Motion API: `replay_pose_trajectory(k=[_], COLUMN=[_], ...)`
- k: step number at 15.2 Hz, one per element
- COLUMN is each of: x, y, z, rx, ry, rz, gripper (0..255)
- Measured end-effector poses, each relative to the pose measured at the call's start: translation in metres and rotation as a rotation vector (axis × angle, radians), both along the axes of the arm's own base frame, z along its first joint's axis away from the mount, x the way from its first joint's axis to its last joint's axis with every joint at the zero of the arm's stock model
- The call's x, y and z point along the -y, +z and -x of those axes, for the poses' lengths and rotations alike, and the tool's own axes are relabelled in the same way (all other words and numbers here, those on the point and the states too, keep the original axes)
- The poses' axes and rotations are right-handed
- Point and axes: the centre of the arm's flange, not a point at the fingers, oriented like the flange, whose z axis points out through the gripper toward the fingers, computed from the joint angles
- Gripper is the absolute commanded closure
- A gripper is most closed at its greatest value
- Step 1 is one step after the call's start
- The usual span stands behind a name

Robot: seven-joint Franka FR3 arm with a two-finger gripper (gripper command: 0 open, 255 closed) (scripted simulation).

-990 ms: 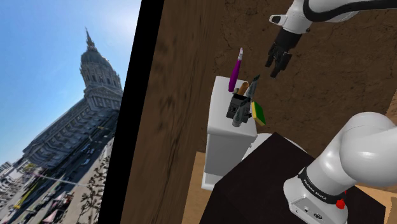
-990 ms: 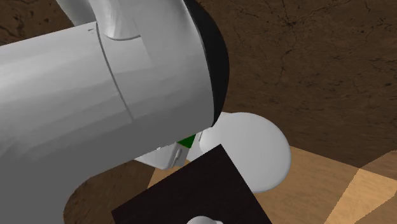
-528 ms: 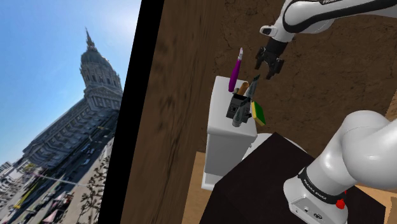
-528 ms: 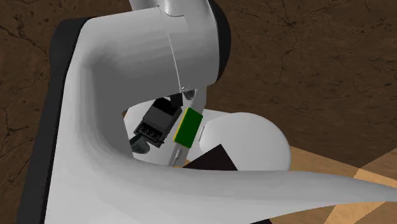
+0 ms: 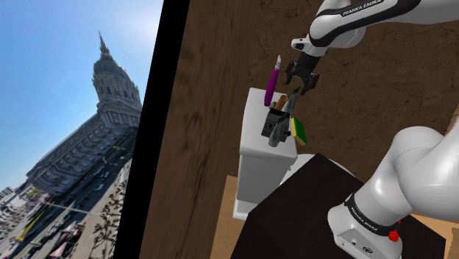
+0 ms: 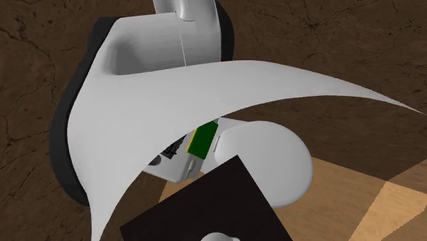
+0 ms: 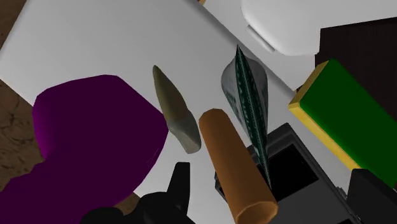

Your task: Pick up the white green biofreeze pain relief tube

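Observation:
The tube (image 7: 247, 89) is grey with a dark green face and a flat crimped end. It stands upright in a black holder (image 7: 294, 167) beside a brown cylinder (image 7: 234, 167) and a grey tapered piece (image 7: 174, 118). In the shoulder view the tube (image 5: 294, 96) sticks up from the holder (image 5: 276, 121) on the white cabinet (image 5: 262, 151). My gripper (image 5: 300, 79) hangs just above its tip. In the wrist view the gripper (image 7: 277, 191) is open, its fingers apart and touching nothing.
A tall purple object (image 5: 273, 81) stands at the cabinet's far side, big in the wrist view (image 7: 95, 140). A green and yellow sponge (image 5: 298, 130) leans at the cabinet's near edge (image 6: 203, 140). A white round shape (image 6: 267, 161) lies by the dark stand (image 5: 301, 210). Brown wall behind.
The gripper has moved towards the shoulder view's left and lower, from beside the cabinet to just over the holder's items. The arm now sweeps across the second exterior view differently.

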Motion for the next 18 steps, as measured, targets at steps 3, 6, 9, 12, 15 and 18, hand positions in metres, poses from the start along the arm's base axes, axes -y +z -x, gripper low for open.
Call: replay_pose_trajectory(k=[3,6,9,12,15,18], x=[-0.001,-0.001,-0.001,-0.001,-0.001,0.0], y=[-0.017,-0.023,-0.024,-0.023,-0.023,-0.012], z=[-0.001,-0.002,-0.002,-0.002,-0.002,-0.001], rx=[0.0,0.0,0.001,0.002,0.002,0.001], ry=[0.002,0.003,0.003,0.003,0.003,0.003], rz=[0.0,0.0,0.001,0.001,0.001,0.0], gripper=[0,255,255,255,255,255])
